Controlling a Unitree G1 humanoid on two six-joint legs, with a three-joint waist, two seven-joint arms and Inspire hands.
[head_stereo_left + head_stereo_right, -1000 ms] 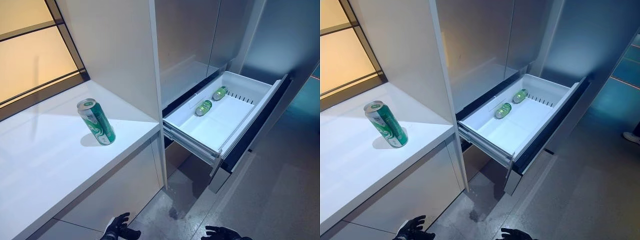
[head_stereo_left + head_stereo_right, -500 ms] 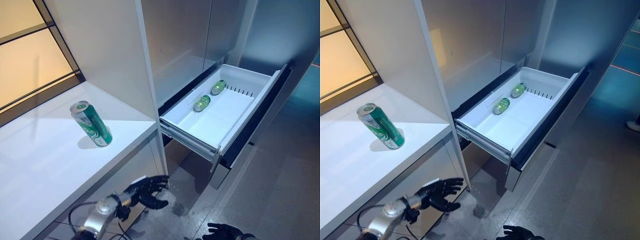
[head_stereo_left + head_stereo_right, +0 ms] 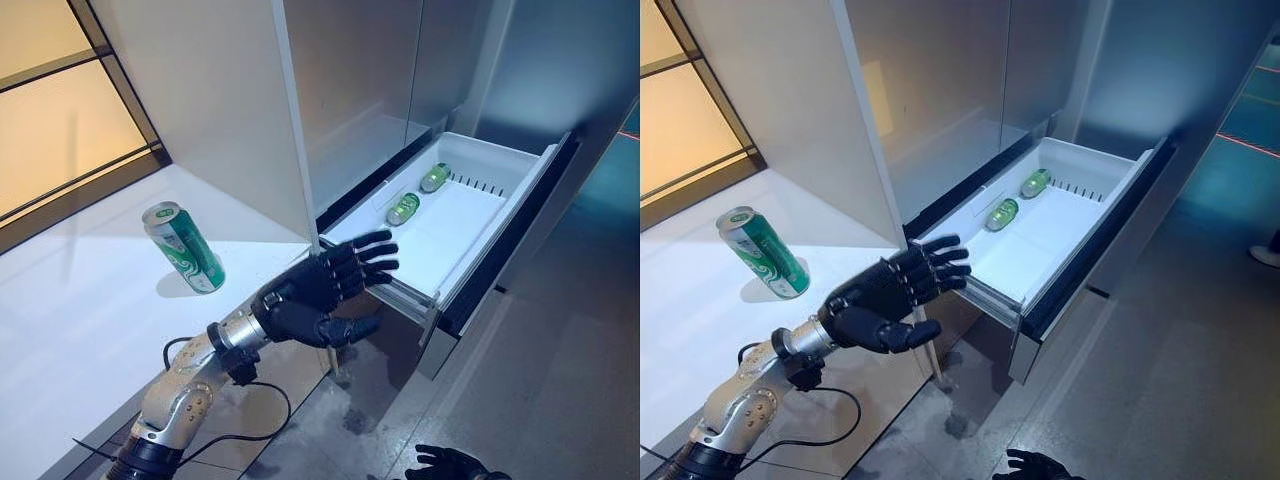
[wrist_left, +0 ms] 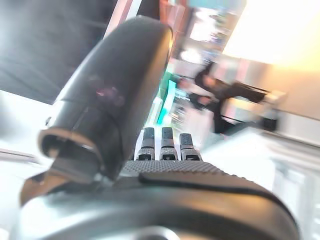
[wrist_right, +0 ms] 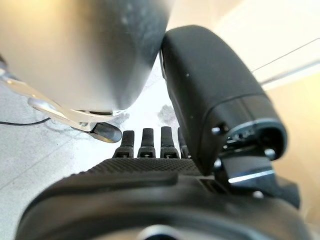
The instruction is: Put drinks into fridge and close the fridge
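Observation:
A green can (image 3: pixel 184 247) stands upright on the white counter (image 3: pixel 80 310), left of the white side panel. The fridge's white drawer (image 3: pixel 455 235) is pulled open, with green cans (image 3: pixel 404 209) lying at its far end. My left hand (image 3: pixel 315 290) is raised in front of the counter's edge, between the standing can and the drawer, open and empty, fingers spread; it also shows in the right eye view (image 3: pixel 885 297). My right hand (image 3: pixel 448 464) hangs low over the floor, fingers relaxed and empty.
The tall white panel (image 3: pixel 215 110) separates the counter from the fridge. The drawer's dark front (image 3: pixel 515 230) juts out over the grey floor (image 3: pixel 560 380). A window (image 3: pixel 60 110) runs behind the counter. A person shows in the left wrist view (image 4: pixel 220 97).
My left arm has risen from low by the floor to counter height, hand open near the drawer's front corner. The right hand stays low. The camera shifted slightly.

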